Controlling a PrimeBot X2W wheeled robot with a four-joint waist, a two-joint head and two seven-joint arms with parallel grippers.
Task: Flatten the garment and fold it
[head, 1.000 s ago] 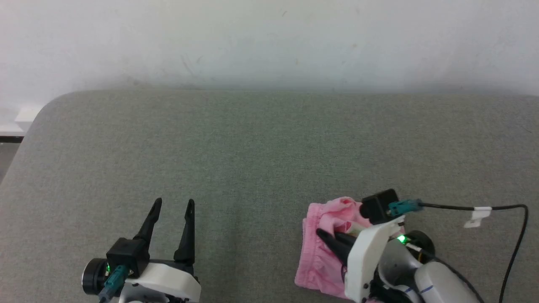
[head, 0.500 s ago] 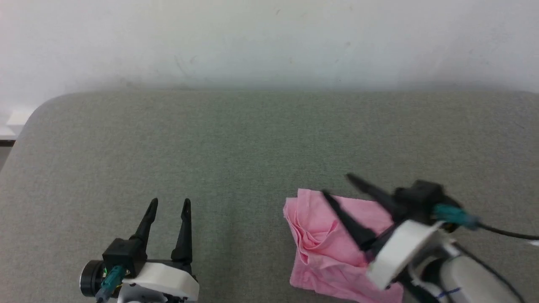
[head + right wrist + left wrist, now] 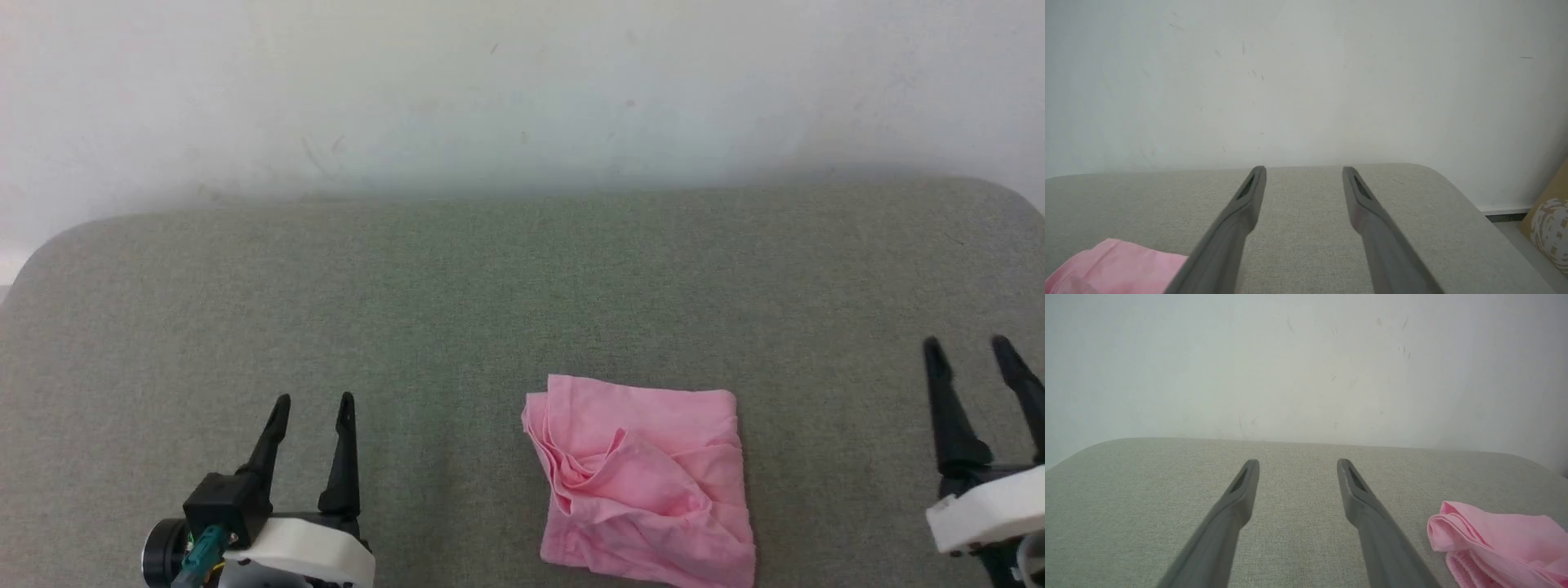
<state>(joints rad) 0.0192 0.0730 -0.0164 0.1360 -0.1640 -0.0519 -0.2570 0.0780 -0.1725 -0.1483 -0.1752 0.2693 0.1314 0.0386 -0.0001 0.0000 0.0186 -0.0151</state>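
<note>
Here, the pink shorts [image 3: 645, 482] lie on the near side of the grey cloth worktop [image 3: 490, 269], a bit right of the middle. They are folded into a rough square, but the top layer is bunched into soft lumps toward the left side. The left tool [image 3: 314, 399] is in the air well to the left of them, and the right tool [image 3: 965, 343] well to the right. Both tools are spread wide and hold nothing. Neither touches the shorts.

What could go wrong? The cloth looks thin and floppy. If a tool pinches just the top layer, I think the fold would pull apart. If the lumps get folded over as they are, the creases would be trapped inside and the pile would not lie flat.

Some things are hard to see. The near edge of the shorts runs right down to the bottom of the head view. I cannot pick out the waistband or a tag, so I cannot tell which way the shorts face. The right tool's body is cut off at the picture's edge. In the right wrist view, a brown thing [image 3: 1549, 220] with a white pattern sits past the worktop's right end. It may be a box.
</note>
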